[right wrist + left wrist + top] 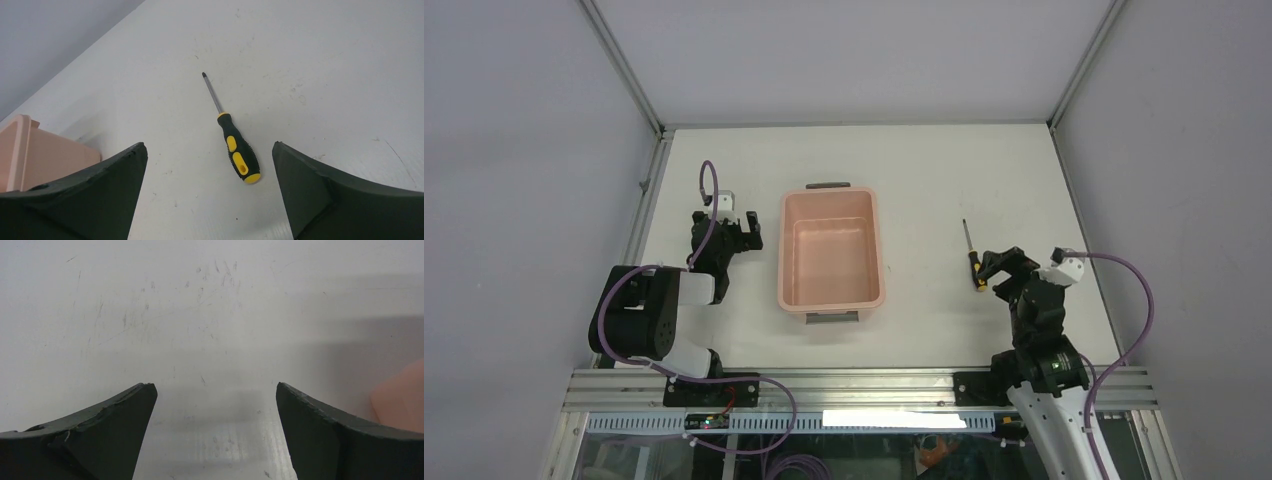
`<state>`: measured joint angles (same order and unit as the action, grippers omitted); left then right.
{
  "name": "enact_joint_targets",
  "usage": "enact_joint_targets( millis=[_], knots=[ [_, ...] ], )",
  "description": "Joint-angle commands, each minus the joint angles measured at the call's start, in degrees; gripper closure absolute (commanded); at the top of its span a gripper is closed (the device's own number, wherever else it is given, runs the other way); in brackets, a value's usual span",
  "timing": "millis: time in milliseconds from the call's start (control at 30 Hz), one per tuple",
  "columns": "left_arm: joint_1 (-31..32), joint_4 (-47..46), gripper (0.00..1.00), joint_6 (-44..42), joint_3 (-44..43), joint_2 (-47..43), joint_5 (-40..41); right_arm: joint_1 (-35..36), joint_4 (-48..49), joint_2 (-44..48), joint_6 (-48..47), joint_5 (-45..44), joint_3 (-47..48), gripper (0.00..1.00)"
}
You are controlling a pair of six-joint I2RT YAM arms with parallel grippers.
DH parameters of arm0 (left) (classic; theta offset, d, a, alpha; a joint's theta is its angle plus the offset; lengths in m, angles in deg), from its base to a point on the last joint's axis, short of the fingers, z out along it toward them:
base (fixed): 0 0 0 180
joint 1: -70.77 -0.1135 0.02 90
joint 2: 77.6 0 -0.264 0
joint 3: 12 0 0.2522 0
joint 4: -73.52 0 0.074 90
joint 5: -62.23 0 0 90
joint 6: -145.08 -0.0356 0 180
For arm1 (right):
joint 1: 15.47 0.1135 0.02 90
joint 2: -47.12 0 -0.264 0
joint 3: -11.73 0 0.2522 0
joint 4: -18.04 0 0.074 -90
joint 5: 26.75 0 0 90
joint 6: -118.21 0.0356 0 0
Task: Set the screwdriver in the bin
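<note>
The screwdriver point(972, 257) lies flat on the white table, right of the bin, its yellow-and-black handle toward me and its thin shaft pointing away. In the right wrist view the screwdriver point(234, 146) lies just ahead of the open jaws, apart from both. My right gripper point(996, 272) is open and empty, just near-right of the handle; it also shows in the right wrist view point(210, 150). The pale pink bin point(831, 254) stands empty mid-table. My left gripper point(746, 232) is open and empty, left of the bin, and shows in the left wrist view point(215, 390).
The bin's corner shows at the left edge of the right wrist view point(30, 155) and the right edge of the left wrist view point(402, 397). Grey walls and metal frame posts point(629, 75) enclose the table on three sides.
</note>
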<state>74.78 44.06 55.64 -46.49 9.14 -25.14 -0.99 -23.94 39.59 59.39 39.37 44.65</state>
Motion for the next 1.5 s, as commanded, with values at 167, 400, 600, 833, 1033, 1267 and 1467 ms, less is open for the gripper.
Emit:
enact_joint_targets(
  millis=[167,400,600,833,1033,1267,1467],
  knots=[
    [-0.7,-3.1,0.01,0.1,-1.1,-0.4,-0.8,-0.1,13.7,-12.3,-13.5,15.5,11.4,0.02],
    [-0.7,-3.1,0.01,0.1,-1.1,-0.4,-0.7,-0.1,-18.4,-60.1,-17.2,2.8,47.8,0.01],
    [-0.7,-3.1,0.01,0.1,-1.1,-0.4,-0.8,-1.5,-25.9,-81.2,-17.9,7.2,55.1,0.01],
    [-0.7,-3.1,0.01,0.1,-1.1,-0.5,-0.8,-3.8,-19.9,-91.6,-18.0,13.9,49.9,0.05],
    [-0.6,-3.1,0.01,0.1,-1.1,-0.4,-0.8,-5.3,-14.9,-95.9,-18.8,16.5,45.0,0.24],
    [-0.7,-3.1,0.01,0.1,-1.1,-0.5,-0.8,-5.7,-19.6,-94.8,-20.6,16.5,48.2,1.00],
    [-0.7,-3.1,0.01,0.1,-1.1,-0.4,-0.8,-5.8,-33.3,-88.0,-21.6,16.8,59.3,1.00]
  ],
)
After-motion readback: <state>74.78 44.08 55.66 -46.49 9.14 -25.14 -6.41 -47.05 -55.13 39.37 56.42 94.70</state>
